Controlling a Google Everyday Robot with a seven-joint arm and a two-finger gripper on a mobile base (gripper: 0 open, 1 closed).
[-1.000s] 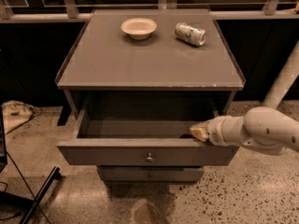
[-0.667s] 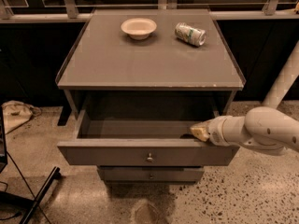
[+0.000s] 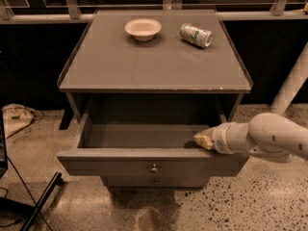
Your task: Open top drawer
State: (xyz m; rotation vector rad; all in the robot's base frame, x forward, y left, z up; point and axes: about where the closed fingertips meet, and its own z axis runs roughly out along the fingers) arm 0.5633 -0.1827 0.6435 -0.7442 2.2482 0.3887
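The top drawer (image 3: pixel 120 166) of the grey cabinet is pulled out toward me, and its inside looks empty. Its flat grey front carries a small round metal knob (image 3: pixel 154 168) at the centre. My gripper (image 3: pixel 201 140) comes in from the right on a white arm (image 3: pixel 269 138). It sits just inside the drawer at the right end of the front panel's top edge. Below, a narrower drawer front with a like knob (image 3: pixel 155 181) is shut.
On the cabinet top (image 3: pixel 159 66) stand a white bowl (image 3: pixel 143 29) and a can lying on its side (image 3: pixel 196 35). A cloth bag (image 3: pixel 17 117) lies on the speckled floor at left. A dark stand leg (image 3: pixel 41 201) crosses the lower left. A white post (image 3: pixel 291 81) rises at right.
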